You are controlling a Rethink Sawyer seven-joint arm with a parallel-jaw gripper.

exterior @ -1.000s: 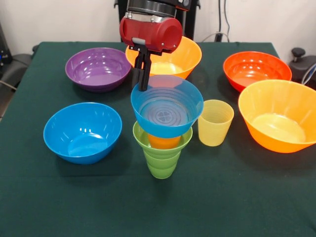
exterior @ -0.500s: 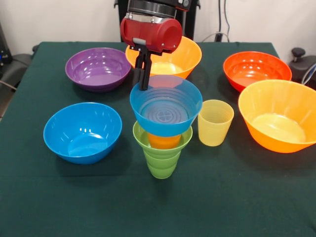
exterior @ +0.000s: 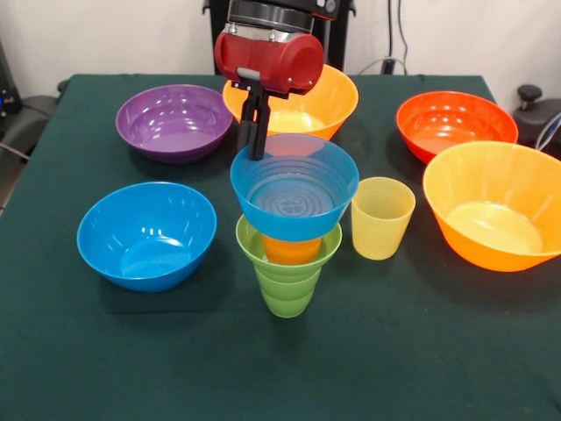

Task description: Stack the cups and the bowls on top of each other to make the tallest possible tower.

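Gripper (exterior: 255, 151) pinching far-left rim of translucent blue plastic bowl (exterior: 294, 189).
Bowl sits atop orange ribbed cup (exterior: 292, 250), on the tower (exterior: 289, 263).

The arm (exterior: 270, 35) ended in a chunky glossy red cylinder lying sideways, with a black and silver ring stacked above it. A small grey tab sat on its front, and the gripper (exterior: 255, 123) was slim matte black.
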